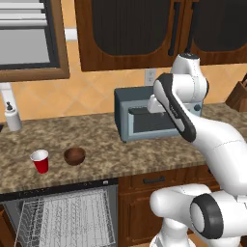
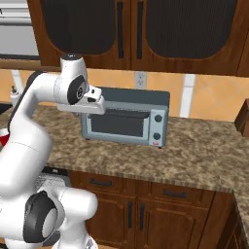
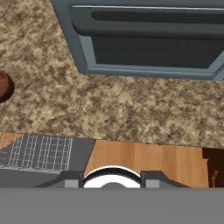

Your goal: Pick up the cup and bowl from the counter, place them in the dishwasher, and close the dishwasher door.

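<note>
The red cup [image 1: 40, 160] stands upright near the front edge of the granite counter [image 1: 144, 154], at the left. The dark brown bowl [image 1: 75, 155] sits just right of it, and its edge shows in the hand view [image 3: 4, 86]. Below them the dishwasher [image 1: 67, 217] is open, with its white wire rack [image 3: 39, 151] drawn out. My gripper [image 3: 112, 177] hangs high over the floor, just short of the counter's front edge, in front of the toaster oven, well right of the bowl. It points down, open and holding nothing. In the right base view my hand [image 2: 91, 103] is level with the oven's top.
A grey toaster oven [image 1: 144, 118] stands at the back of the counter, behind my hand. A white soap dispenser [image 1: 12, 118] is at the far left and a knife block [image 1: 239, 96] at the far right. Dark wall cabinets [image 2: 146, 34] hang overhead.
</note>
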{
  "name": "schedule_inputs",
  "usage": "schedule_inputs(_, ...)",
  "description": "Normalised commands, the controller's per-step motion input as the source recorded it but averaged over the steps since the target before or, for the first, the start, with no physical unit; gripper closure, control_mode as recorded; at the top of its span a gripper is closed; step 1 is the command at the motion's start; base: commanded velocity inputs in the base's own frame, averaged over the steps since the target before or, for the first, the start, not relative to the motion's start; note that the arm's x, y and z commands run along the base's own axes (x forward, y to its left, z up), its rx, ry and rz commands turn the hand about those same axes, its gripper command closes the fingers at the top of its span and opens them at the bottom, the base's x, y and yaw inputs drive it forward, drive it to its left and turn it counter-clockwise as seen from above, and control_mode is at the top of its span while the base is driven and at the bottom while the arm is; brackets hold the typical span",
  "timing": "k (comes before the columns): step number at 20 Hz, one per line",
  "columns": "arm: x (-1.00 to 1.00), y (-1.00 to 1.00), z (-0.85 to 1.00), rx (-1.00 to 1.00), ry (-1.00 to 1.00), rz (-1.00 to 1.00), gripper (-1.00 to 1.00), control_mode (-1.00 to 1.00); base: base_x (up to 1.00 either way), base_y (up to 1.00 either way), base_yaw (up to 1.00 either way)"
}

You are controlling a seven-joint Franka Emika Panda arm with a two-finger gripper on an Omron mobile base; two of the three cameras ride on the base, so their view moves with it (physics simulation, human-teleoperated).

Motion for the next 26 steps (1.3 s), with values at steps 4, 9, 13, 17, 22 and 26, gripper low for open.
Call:
schedule_inputs(4, 0.00, 0.00, 0.00, 0.00, 0.00, 0.00, -1.00, 1.00, -0.07, 0.00, 0.00)
schedule_inputs(9, 0.00, 0.00, 0.00, 0.00, 0.00, 0.00, -1.00, 1.00, -0.25, -0.01, 0.08)
schedule_inputs(13, 0.00, 0.00, 0.00, 0.00, 0.00, 0.00, -1.00, 1.00, -0.22, -0.05, 0.36)
schedule_inputs(17, 0.00, 0.00, 0.00, 0.00, 0.00, 0.00, -1.00, 1.00, -0.16, -0.10, 0.48)
schedule_inputs(22, 0.00, 0.00, 0.00, 0.00, 0.00, 0.00, -1.00, 1.00, -0.22, -0.12, 0.54)
schedule_inputs(26, 0.00, 0.00, 0.00, 0.00, 0.00, 0.00, -1.00, 1.00, -0.25, -0.13, 0.54)
